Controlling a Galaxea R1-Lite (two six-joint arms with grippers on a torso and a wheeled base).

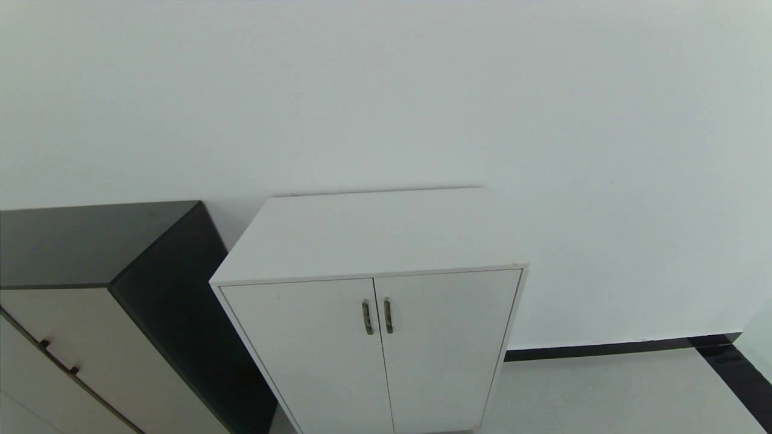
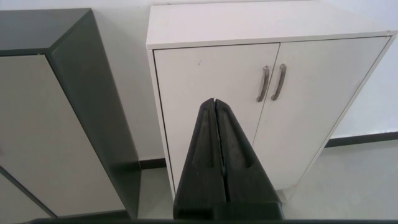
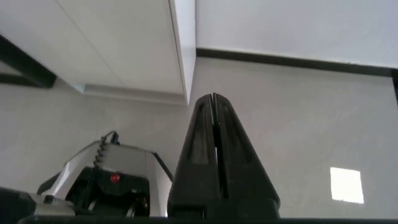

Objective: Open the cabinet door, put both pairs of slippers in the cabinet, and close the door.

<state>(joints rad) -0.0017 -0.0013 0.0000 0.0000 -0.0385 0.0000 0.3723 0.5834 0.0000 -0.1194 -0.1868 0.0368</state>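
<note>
A white two-door cabinet (image 1: 374, 337) stands against the wall, both doors closed, with two metal handles (image 1: 377, 316) side by side at the centre seam. In the left wrist view the same cabinet (image 2: 217, 81) faces me, its handles (image 2: 272, 83) upright. My left gripper (image 2: 216, 102) is shut with nothing in it, held some way in front of the left door. My right gripper (image 3: 214, 98) is shut and holds nothing, low over the pale floor near the cabinet's bottom corner (image 3: 186, 93).
A dark cabinet with beige fronts (image 1: 90, 313) stands close on the left of the white one. A black skirting strip (image 1: 603, 348) runs along the wall, and light grey floor (image 1: 603, 392) lies to the right.
</note>
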